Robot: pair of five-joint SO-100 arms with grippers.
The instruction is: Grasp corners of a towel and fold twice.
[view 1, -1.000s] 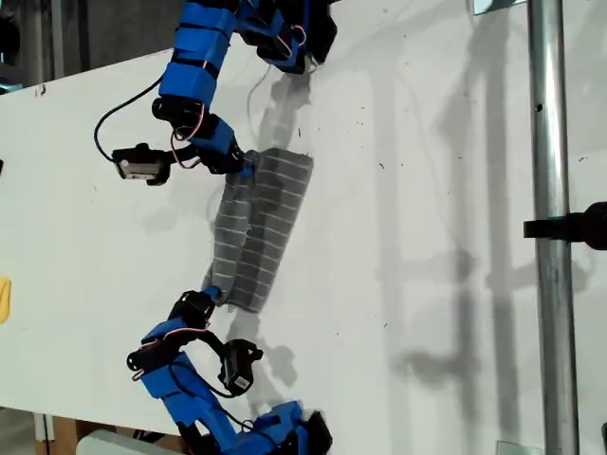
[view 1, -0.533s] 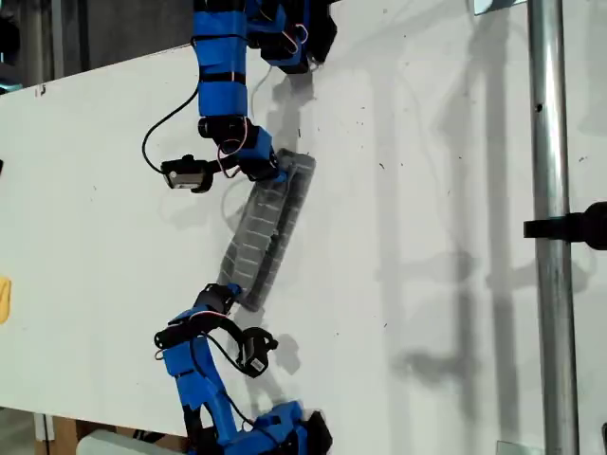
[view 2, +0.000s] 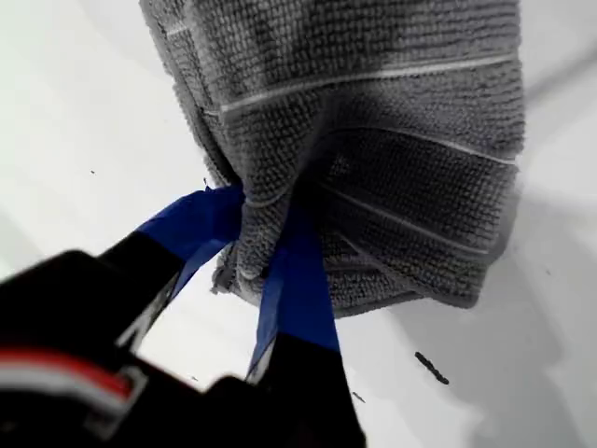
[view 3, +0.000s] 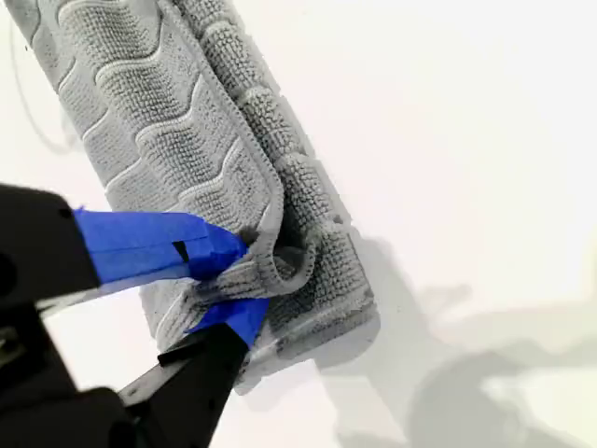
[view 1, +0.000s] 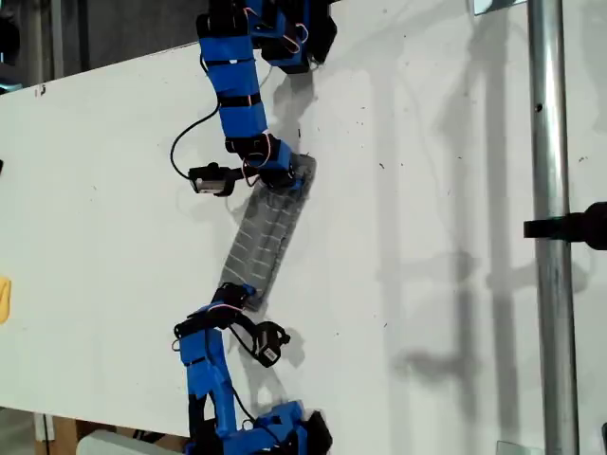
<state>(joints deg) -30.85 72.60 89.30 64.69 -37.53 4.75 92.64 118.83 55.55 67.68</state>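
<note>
Grey striped soft fabric towel (view 1: pixel 268 230) lies as a narrow folded band on the white table (view 1: pixel 427 190), stretched between my two arms. I have my first gripper (view 2: pixel 266 245) clamped on a bunched corner (view 2: pixel 280 201) and my second gripper (view 3: pixel 233 280) pinching the cloth's other end (view 3: pixel 280 266). Holding both ends keeps the layers taut and aligned, I judge, so the fold lands flat.

Towel (view 2: pixel 373 177) in my first end effector (view 2: pixel 266 252), apparently bunched
</note>
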